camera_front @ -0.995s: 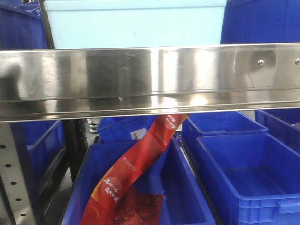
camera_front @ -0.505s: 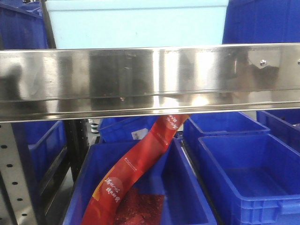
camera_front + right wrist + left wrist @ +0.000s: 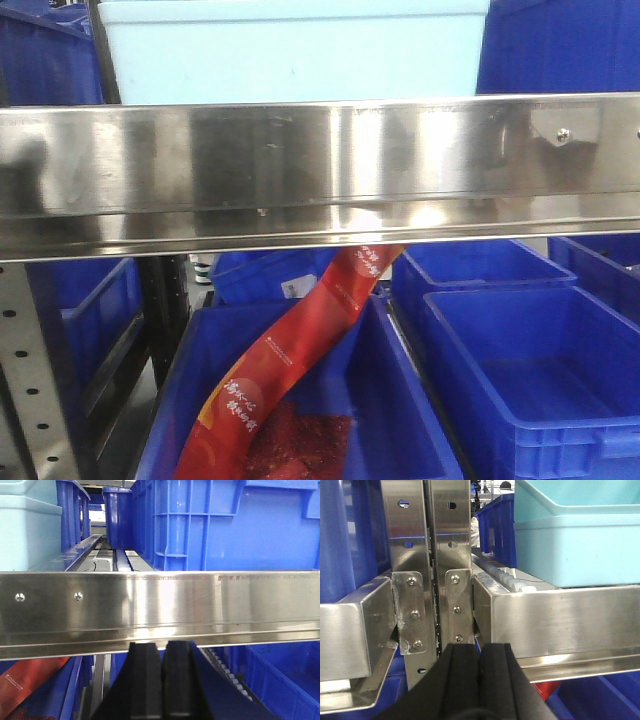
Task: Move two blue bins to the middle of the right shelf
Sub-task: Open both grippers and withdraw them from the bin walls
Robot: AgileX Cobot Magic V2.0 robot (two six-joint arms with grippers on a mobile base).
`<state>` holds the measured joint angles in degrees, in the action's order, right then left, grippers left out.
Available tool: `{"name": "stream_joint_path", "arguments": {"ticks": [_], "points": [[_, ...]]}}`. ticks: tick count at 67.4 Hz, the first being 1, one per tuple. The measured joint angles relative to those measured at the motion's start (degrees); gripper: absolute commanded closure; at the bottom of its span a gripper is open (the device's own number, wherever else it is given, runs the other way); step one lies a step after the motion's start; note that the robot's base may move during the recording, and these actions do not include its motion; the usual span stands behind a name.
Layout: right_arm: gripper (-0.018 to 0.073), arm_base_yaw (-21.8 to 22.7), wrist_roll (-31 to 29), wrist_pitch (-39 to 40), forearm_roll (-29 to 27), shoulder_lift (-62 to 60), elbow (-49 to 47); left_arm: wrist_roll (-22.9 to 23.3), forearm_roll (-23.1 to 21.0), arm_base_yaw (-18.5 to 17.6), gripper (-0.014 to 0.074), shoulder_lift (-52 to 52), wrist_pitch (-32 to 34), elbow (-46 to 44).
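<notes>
On both wrist views I see the left gripper (image 3: 480, 652) and right gripper (image 3: 162, 652) with jaws pressed together, holding nothing. A blue bin (image 3: 235, 525) sits upper right above the steel shelf rail (image 3: 320, 170), its top cut off; another blue bin (image 3: 530, 370) lies lower right, partly hidden.

I see several blue bins below the steel shelf rail (image 3: 320, 175). One blue bin (image 3: 400, 420) sits under the rail's middle, open-topped, holding a long red packet (image 3: 290, 370) that leans up toward the rail, with red contents on its floor. A second blue bin (image 3: 530, 380) sits just beside it, under the rail's right end, upright and bare inside. Above the rail, toward its right end, stands a tall blue bin (image 3: 235, 525), ribbed on its side.
</notes>
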<state>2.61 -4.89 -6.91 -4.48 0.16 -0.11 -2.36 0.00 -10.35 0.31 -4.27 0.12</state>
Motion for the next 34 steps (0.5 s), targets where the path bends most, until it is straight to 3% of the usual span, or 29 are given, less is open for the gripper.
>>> {"name": "stream_joint_path", "arguments": {"ticks": [34], "points": [[0.0721,0.00,0.00,0.00,0.00,0.00,0.00,0.00,0.00,0.00,0.0707,0.00,0.00,0.00]]}}
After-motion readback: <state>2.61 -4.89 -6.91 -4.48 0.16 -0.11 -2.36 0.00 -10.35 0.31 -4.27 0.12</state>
